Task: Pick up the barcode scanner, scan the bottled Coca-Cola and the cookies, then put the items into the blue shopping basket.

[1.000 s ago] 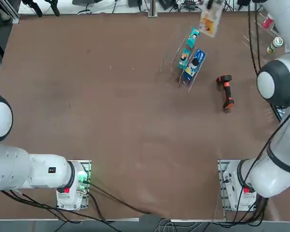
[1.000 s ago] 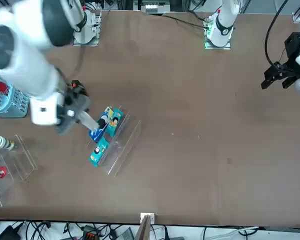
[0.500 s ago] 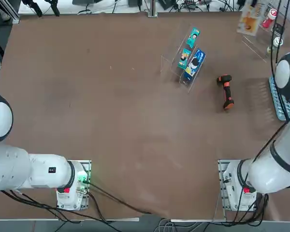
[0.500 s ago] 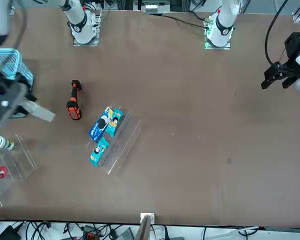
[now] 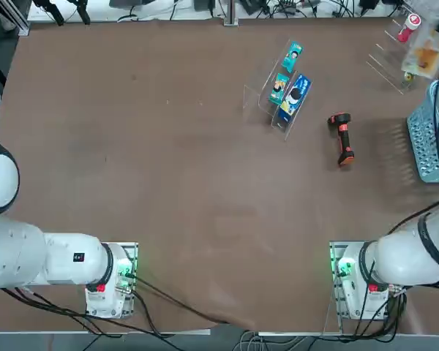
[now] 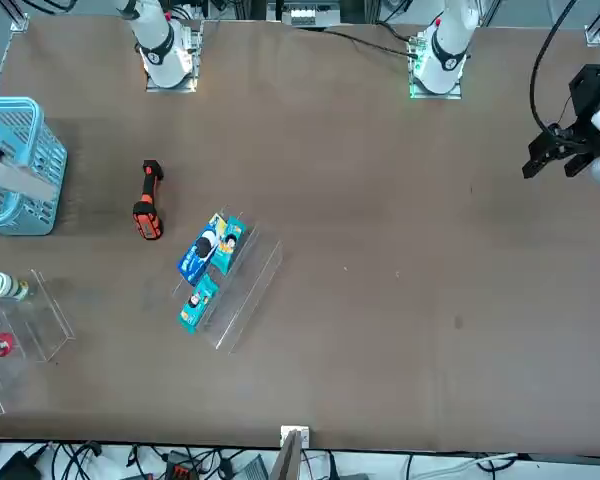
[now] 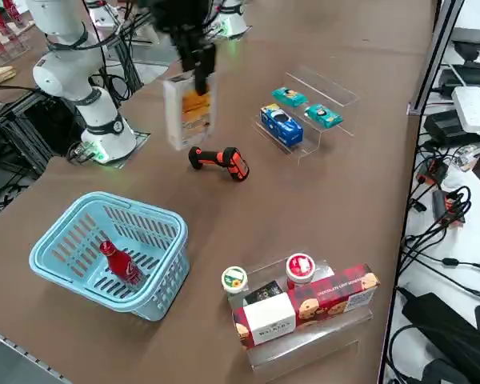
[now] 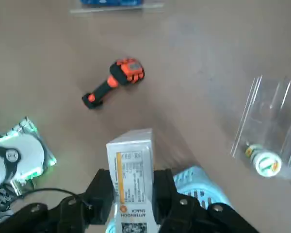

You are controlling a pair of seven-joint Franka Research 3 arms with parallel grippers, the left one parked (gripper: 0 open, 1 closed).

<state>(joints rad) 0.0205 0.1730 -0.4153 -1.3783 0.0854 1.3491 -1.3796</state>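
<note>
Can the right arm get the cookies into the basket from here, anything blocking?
Probably yes. The right gripper is shut on the cookies, held in the air near the blue shopping basket. Its top is open, with only the bottled Coca-Cola lying inside.

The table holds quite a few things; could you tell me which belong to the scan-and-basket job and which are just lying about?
Job:
- cookies, shut in the right gripper, above the table
- barcode scanner, lying on the table
- bottled Coca-Cola, in the blue shopping basket

Lying about:
- blue pack and teal packs on a clear stand
- red container
</note>
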